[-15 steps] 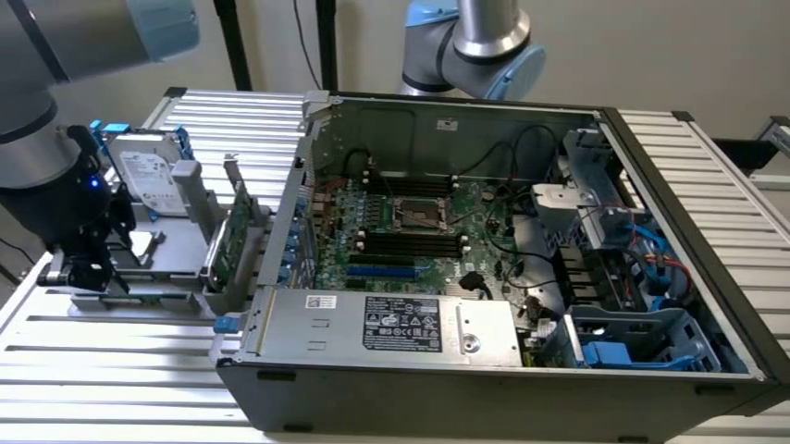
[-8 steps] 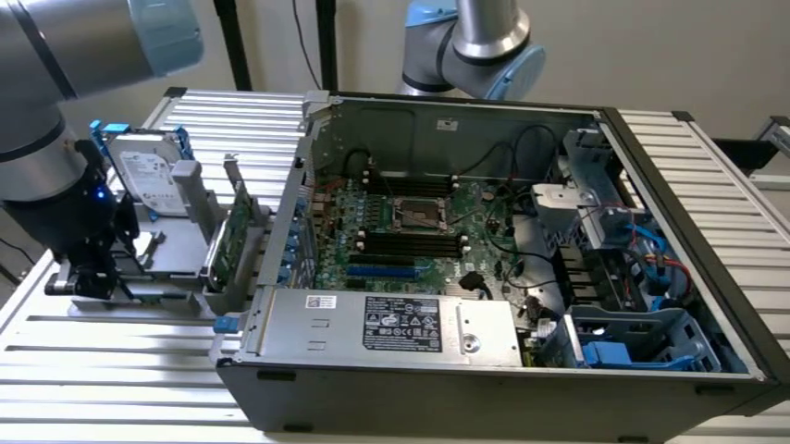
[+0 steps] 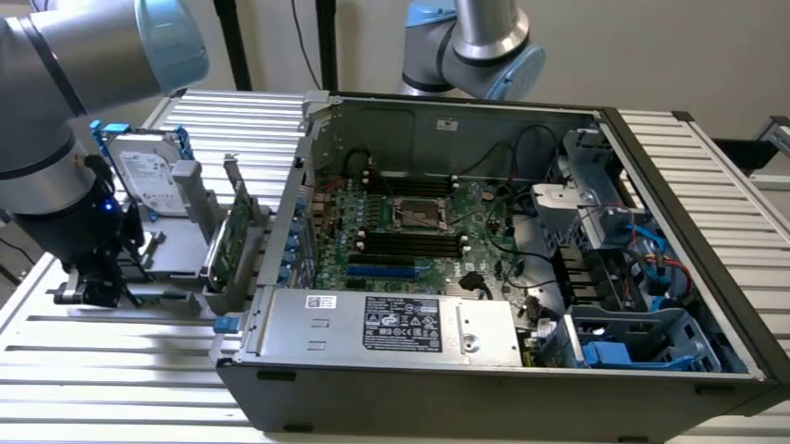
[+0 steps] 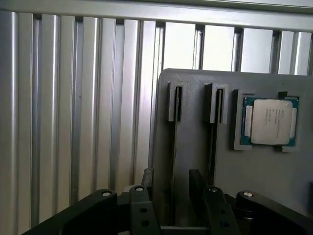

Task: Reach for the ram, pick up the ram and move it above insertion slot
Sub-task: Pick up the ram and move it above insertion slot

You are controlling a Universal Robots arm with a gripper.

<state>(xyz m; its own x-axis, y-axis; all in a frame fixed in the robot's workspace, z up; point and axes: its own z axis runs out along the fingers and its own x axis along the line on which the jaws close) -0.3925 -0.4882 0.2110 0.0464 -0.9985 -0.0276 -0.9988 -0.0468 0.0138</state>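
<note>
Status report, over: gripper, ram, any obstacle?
Gripper open, low over grey holder. Ram seemingly edge-on in it, between fingers, not gripped. No obstacle seen.

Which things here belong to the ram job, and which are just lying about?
Job: ram, edge-on between the open jaws; memory slots on the motherboard.
Lying about: hard drive, green card, processor chip, power supply.

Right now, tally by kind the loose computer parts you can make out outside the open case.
Hard drive with blue rails: 1
Green expansion card: 1
Processor chip: 1
Ram: 1
Total: 4
</note>
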